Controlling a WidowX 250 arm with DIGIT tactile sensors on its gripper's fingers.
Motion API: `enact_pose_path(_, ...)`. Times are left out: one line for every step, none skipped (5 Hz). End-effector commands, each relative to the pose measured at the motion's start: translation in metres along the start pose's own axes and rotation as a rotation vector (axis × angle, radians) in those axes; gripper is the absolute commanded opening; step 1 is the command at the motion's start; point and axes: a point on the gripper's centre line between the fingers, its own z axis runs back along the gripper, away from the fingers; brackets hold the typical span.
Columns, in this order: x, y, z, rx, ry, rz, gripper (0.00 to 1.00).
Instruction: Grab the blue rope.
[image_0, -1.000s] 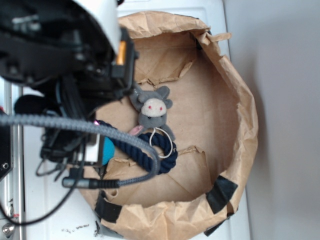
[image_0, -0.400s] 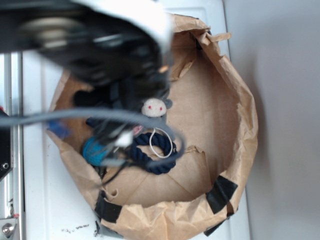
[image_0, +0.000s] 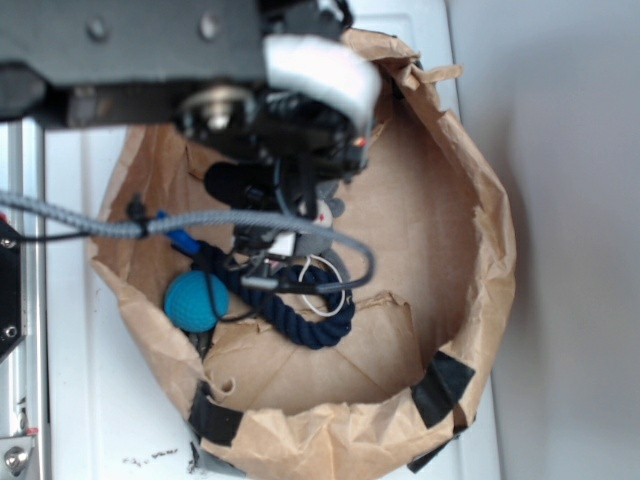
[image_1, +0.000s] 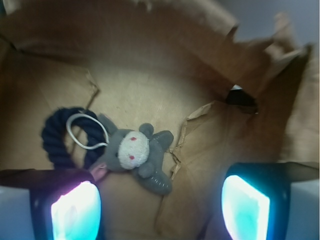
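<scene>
Presently, the end effector (image_1: 160, 205) is held spread and empty above the plush toy (image_1: 136, 152), since the blue rope (image_1: 57, 137) is located toward ten o'clock, partly beneath it.

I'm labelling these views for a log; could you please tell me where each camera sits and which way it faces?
Exterior: overhead, looking down into the paper bag; the arm covers the upper left.
Wrist: on the gripper, looking into the bag past two glowing, spread fingers.
Shared: blue rope, plush toy, white ring.
</scene>
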Motion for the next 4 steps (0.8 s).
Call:
enact_pose_path(-0.001, -0.012, -0.028, 0.018, -0.026, -0.026, 1.0)
enact_pose_path(-0.042, -0.037, -0.03, -0.033, 0.013, -0.029, 1.0)
enact_pose_path(-0.063, -0.059, -0.029, -0.05, 0.05, -0.061, 1.0)
enact_pose_path(-0.074, -0.071, -0.026, -0.055, 0.046, -0.054, 1.0)
